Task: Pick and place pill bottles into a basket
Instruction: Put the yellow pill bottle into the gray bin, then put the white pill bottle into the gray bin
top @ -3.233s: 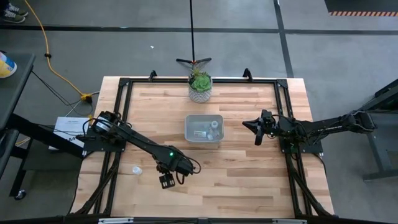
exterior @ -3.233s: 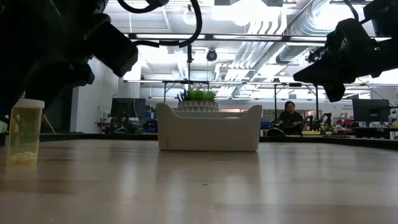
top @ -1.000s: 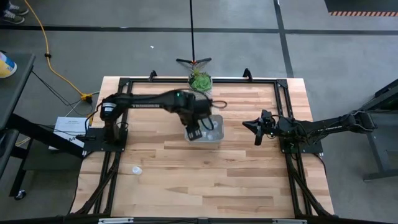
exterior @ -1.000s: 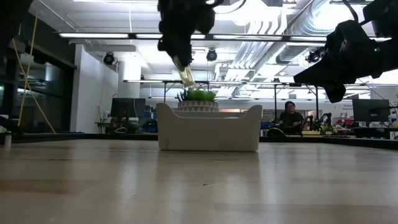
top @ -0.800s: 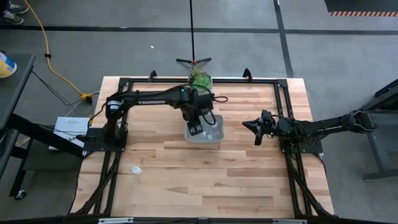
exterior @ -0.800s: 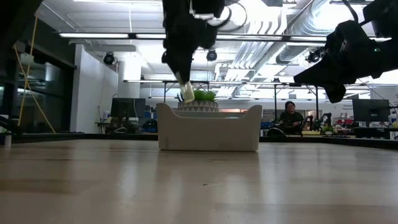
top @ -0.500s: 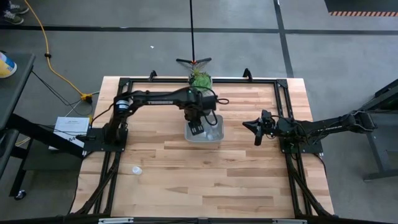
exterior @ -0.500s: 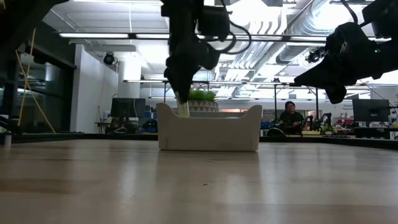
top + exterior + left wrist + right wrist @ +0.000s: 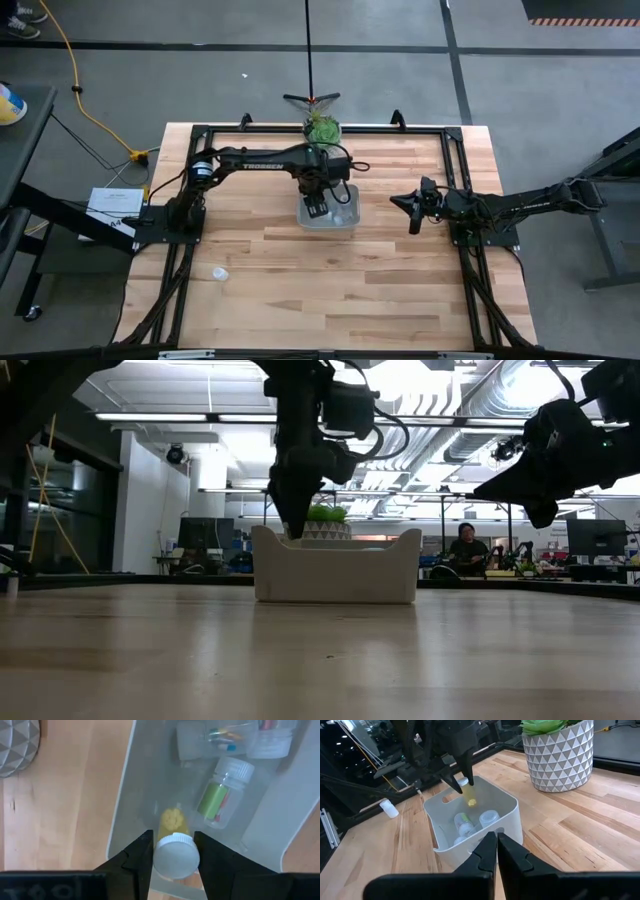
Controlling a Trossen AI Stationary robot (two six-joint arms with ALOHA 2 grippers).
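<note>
My left gripper [image 9: 316, 205] reaches down into the light-grey basket [image 9: 345, 222] and is shut on the yellowish pill bottle [image 9: 172, 822]. The bottle also shows in the right wrist view [image 9: 469, 797]. Several other pill bottles lie on the basket's floor, among them one with a green label [image 9: 219, 796]. One more pill bottle [image 9: 219, 273] lies on the table near the left edge. My right gripper [image 9: 413, 222] is shut and empty, and hovers to the right of the basket. My left gripper pinches the yellowish bottle at its white cap [image 9: 173, 857] between its two fingers. The fingers come from above and point down into the basket. The bottle hangs below them, slightly tilted, inside the basket's walls. Whether its lower end touches the floor I cannot tell.
A white patterned pot with a green plant [image 9: 322, 130] stands at the table's far edge, just behind the basket. A black frame [image 9: 200, 135] runs along the table's sides. In the low view the basket's near wall [image 9: 335, 570] hides what is inside it.
My left gripper has gone down from above the basket into it, still shut on the yellowish bottle. The bottle has sunk below the basket's rim and no longer shows in the low view.
</note>
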